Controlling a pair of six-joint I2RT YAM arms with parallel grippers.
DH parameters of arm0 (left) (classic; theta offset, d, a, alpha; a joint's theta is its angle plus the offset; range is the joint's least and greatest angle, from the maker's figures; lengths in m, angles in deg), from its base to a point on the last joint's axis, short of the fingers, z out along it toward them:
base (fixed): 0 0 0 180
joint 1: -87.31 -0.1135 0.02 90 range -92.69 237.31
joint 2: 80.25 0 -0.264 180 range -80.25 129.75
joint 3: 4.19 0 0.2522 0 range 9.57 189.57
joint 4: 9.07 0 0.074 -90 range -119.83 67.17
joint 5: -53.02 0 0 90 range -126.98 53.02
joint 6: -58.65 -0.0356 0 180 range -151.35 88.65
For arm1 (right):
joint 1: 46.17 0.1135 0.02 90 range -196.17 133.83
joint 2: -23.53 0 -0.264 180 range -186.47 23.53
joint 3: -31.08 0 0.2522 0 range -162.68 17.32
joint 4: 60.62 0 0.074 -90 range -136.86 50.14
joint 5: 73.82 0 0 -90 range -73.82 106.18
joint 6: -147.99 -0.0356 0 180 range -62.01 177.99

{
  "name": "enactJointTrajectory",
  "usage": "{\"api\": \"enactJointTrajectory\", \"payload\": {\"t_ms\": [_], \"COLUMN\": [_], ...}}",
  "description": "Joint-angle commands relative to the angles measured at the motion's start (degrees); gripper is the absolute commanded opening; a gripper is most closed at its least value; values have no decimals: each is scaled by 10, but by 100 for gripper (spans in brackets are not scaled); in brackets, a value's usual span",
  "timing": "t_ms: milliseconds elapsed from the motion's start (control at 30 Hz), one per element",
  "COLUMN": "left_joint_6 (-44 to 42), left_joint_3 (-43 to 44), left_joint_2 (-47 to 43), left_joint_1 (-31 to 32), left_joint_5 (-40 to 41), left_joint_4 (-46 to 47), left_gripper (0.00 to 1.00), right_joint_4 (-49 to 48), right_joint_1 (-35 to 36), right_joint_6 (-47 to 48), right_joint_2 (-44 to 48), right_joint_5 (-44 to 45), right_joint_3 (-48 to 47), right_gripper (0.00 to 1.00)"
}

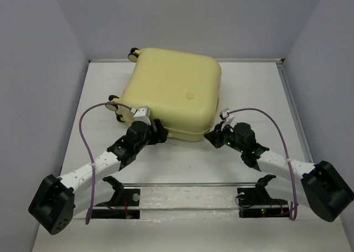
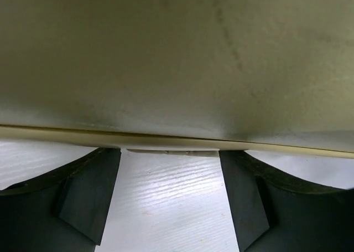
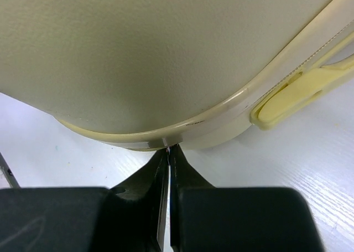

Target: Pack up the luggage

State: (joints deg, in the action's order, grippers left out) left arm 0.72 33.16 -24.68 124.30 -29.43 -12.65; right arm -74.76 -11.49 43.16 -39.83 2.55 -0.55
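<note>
The luggage [image 1: 171, 91] is a pale yellow hard-shell suitcase lying flat and closed on the white table, wheels [image 1: 113, 102] to the left. My left gripper [image 1: 156, 127] is open at its near-left edge. In the left wrist view [image 2: 171, 152] the fingers [image 2: 83, 196] straddle a small pale tab [image 2: 171, 151] under the shell's rim [image 2: 177, 135]. My right gripper [image 1: 213, 134] is shut at the near-right corner. In the right wrist view [image 3: 168, 149] its tips touch the seam [image 3: 144, 138]. I cannot tell whether they pinch anything. A yellow carry handle [image 3: 293, 94] lies to their right.
Grey walls [image 1: 33, 69] enclose the table on three sides. A clear rail [image 1: 188, 184] with two black mounts [image 1: 119, 196] runs across the near edge between the arm bases. Purple cables [image 1: 83, 130] loop beside each arm. Bare table lies in front of the suitcase.
</note>
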Motion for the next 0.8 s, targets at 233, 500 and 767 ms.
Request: {"api": "enactJointTrajectory", "payload": {"t_ms": [233,500,767], "left_joint_6": [-25,17,22], "left_joint_3": [22,57,66], "left_joint_2": [90,153,165], "left_joint_1": [-3,-3,12], "left_joint_5": [-68,-73,-86], "left_joint_4": [189,244,244], "left_gripper": [67,64,64], "right_joint_4": [11,171,70], "right_joint_1": [118,366,378], "right_joint_6": [-52,-126,-127], "right_joint_2": [51,7,-201], "right_joint_5": [51,263,415], "right_joint_3": [0,-72,-247], "right_gripper": [7,7,7]}}
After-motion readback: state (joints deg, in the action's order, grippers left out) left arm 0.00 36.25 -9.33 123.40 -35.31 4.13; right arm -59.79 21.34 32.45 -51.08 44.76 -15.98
